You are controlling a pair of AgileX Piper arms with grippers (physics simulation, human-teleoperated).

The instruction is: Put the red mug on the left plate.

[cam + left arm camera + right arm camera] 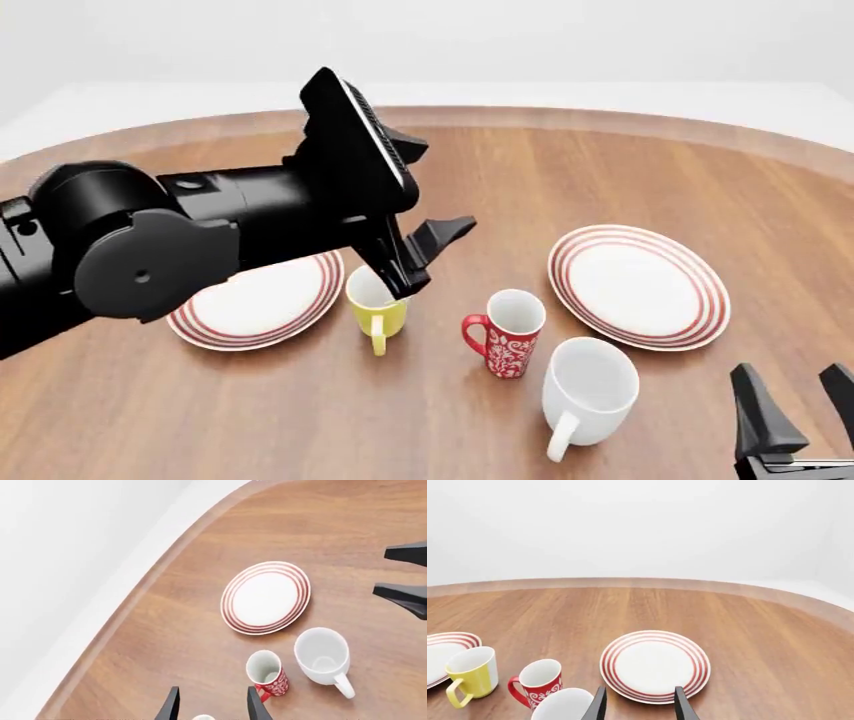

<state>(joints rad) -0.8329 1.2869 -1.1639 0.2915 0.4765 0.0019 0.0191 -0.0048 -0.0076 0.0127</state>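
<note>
The red mug (505, 335) with its white floral pattern stands upright mid-table between a yellow mug (374, 300) and a white mug (587, 390). It also shows as the red mug (267, 672) and the red mug (537, 682). The left plate (260, 300), white with red rings, lies partly under my left arm; its edge shows as the left plate (444, 655). My left gripper (430, 255) hangs open above the yellow mug, just left of the red mug, holding nothing. My right gripper (798, 400) is open and empty at the near right.
A second ringed plate (641, 285) lies right of the mugs, also seen as the plate (265, 597) and the plate (655, 666). The white mug (323, 655) sits close beside the red one. The round table's far edge (534, 112) curves behind.
</note>
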